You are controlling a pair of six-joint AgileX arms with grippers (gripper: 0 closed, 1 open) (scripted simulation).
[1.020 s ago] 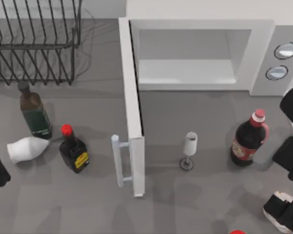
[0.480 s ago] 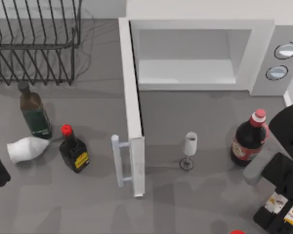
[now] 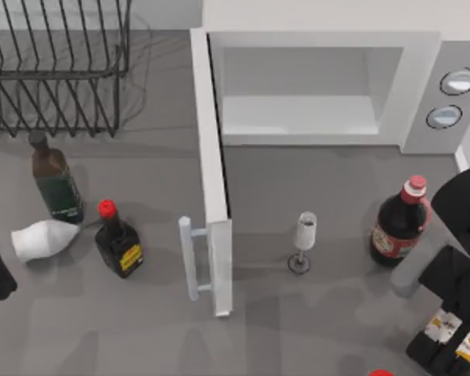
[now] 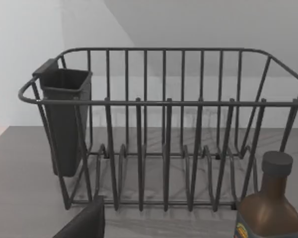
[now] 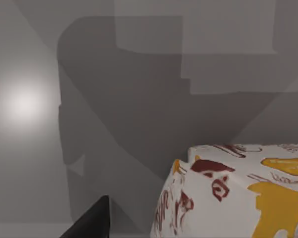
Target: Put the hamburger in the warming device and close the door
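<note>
The hamburger (image 3: 457, 335), wrapped in white paper with yellow-orange print, is seen at the lower right corner of the top view, under the right tool (image 3: 453, 345); whether that tool is spread or pinching the wrapper cannot be told. In the right wrist view the hamburger (image 5: 238, 191) sits close under the camera on the grey surface (image 5: 114, 124). The warming device (image 3: 329, 78) stands at the upper middle of the top view with its cavity exposed, and the door (image 3: 211, 180) is swung wide open toward the bottom of the frame. The left arm is parked at the left edge.
</note>
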